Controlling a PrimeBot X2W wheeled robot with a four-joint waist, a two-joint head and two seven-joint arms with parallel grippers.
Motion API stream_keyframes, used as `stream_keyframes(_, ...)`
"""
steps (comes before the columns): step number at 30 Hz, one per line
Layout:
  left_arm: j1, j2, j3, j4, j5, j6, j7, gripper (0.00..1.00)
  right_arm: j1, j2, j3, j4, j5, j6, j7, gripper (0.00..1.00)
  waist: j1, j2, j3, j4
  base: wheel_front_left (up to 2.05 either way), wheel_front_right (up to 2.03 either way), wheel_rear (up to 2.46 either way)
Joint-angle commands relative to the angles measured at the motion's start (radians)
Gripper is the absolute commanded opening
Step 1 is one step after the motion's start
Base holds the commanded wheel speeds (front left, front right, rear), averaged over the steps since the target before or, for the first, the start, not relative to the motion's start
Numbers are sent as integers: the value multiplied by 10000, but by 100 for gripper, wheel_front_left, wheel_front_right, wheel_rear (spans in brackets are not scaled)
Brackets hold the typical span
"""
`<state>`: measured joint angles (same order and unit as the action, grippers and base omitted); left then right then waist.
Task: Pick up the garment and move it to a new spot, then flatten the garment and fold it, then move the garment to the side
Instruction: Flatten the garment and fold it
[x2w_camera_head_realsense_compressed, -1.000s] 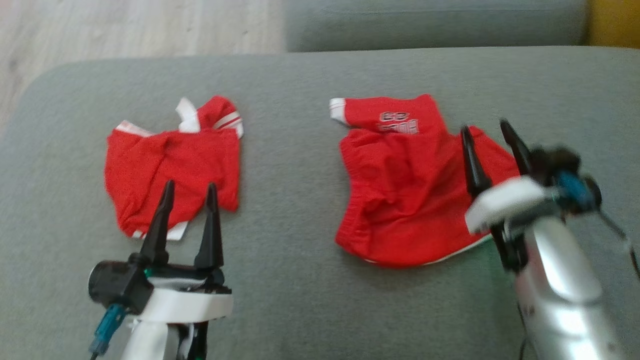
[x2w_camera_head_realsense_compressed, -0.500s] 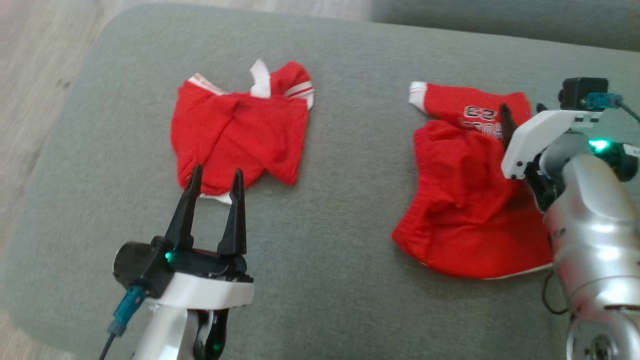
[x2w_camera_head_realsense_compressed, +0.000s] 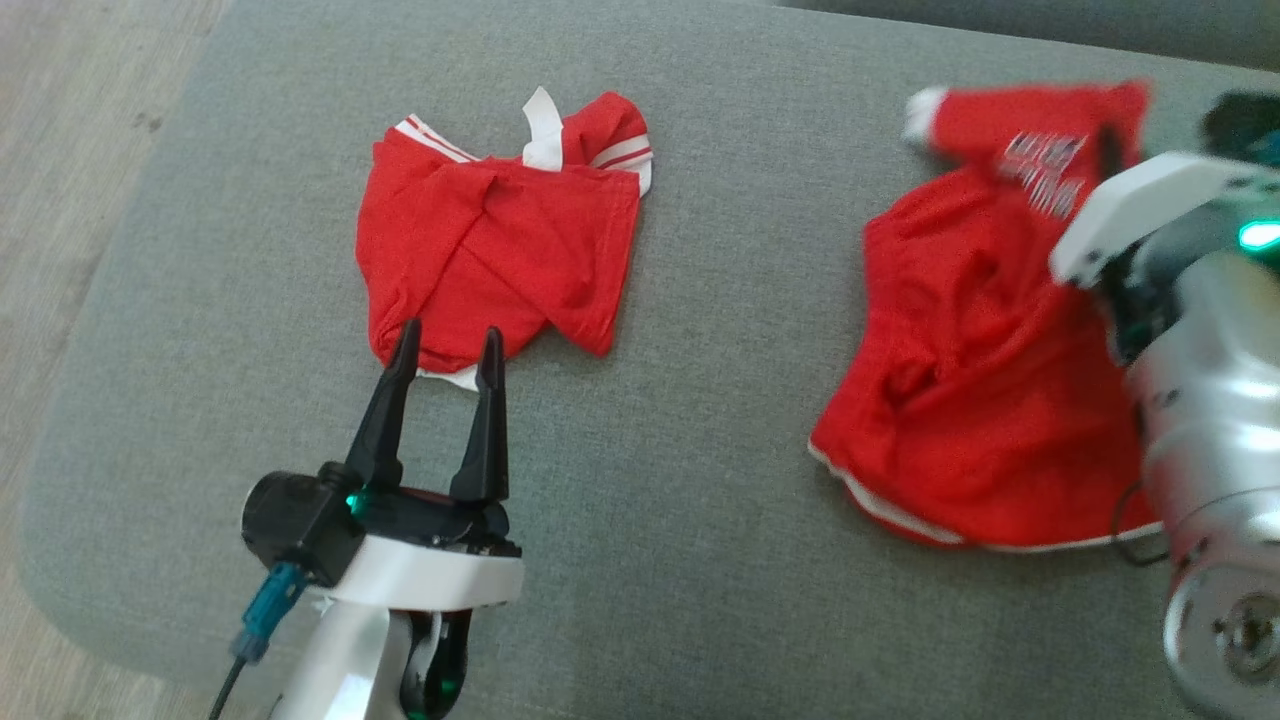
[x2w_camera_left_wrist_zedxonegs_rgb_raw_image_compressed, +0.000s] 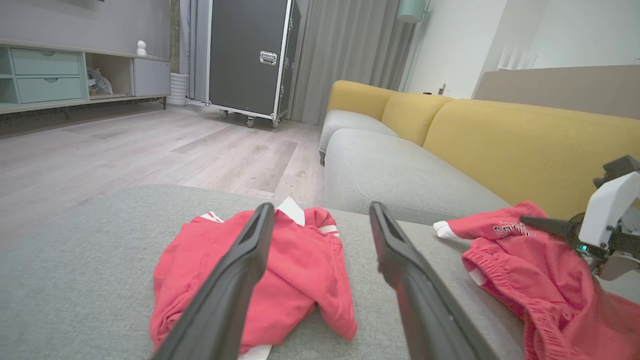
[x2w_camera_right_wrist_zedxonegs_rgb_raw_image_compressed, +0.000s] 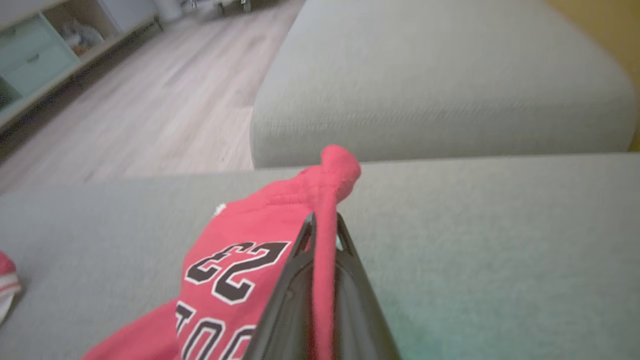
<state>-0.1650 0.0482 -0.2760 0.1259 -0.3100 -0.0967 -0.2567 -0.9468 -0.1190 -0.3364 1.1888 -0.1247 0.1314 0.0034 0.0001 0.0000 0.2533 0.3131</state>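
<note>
Right end effector (x2w_camera_right_wrist_zedxonegs_rgb_raw_image_compressed: 324, 220) is shut on a thin ridge of the garment (x2w_camera_head_realsense_compressed: 980, 400), cloth pinched btwn its fingers (x2w_camera_right_wrist_zedxonegs_rgb_raw_image_compressed: 287, 300), rest trailing below it on the grey sofa cushion (x2w_camera_head_realsense_compressed: 720, 300). Risk: small pinch, so fabric may slip out on the lift, or drag bunched. Left end effector (x2w_camera_head_realsense_compressed: 450, 330) is wide open, holding nothing, tips near a second red garment (x2w_camera_head_realsense_compressed: 500, 260). Containers: shelf unit (x2w_camera_left_wrist_zedxonegs_rgb_raw_image_compressed: 50, 75) far ahead of it, cubby contents too small to tell.

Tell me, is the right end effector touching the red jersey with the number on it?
Touching. The right wrist view shows a fold of the red jersey pinched between the shut jaws of the right end effector.
</note>
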Motion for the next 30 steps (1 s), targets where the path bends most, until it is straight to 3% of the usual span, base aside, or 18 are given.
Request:
stream_keyframes(1,-374,21,224,-310,-110,35,-51,100,-556,-93,-31,-394,-107,-7,-499,0,-1,0,4,-23,0,0,0)
stream_keyframes(5,-389,21,98,-295,-162,64,-51,100,-790,-437,-1161,-557,-594,-7,-1592,0,-1,0,-15,-56,0,0,0)
stream_keyframes(7,-389,21,66,-298,-176,77,-51,100,-825,-435,-1466,-479,-973,-7,-1642,0,-1,0,-28,-75,0,0,0)
stream_keyframes(8,-387,21,60,-305,-180,86,-51,100,-829,-450,-1594,-445,-1219,-7,-1586,45,-1,0,-25,-93,0,0,0)
stream_keyframes(9,-386,21,61,-313,-182,94,-51,100,-823,-472,-1766,-441,-1456,-7,-1515,100,-1,0,-26,-114,0,0,0)
stream_keyframes(13,-356,21,126,-311,-168,124,-51,100,-837,-379,-2121,-554,-2472,-7,-1301,100,-1,0,-148,-278,0,0,0)
stream_keyframes(18,-288,20,374,-358,-145,123,-51,100,-1006,-7,-2177,-655,-2822,-7,-1981,100,-1,0,-434,-625,0,0,0)
stream_keyframes(25,91,20,1137,-655,15,111,-51,100,-563,590,-655,-1020,-2200,-7,-2641,100,-1,0,-1229,-1838,0,0,0)
stream_keyframes(30,247,20,1426,-828,92,70,-51,100,907,680,1490,-2593,-182,-7,-2648,100,-1,0,-1551,-2543,0,0,0)
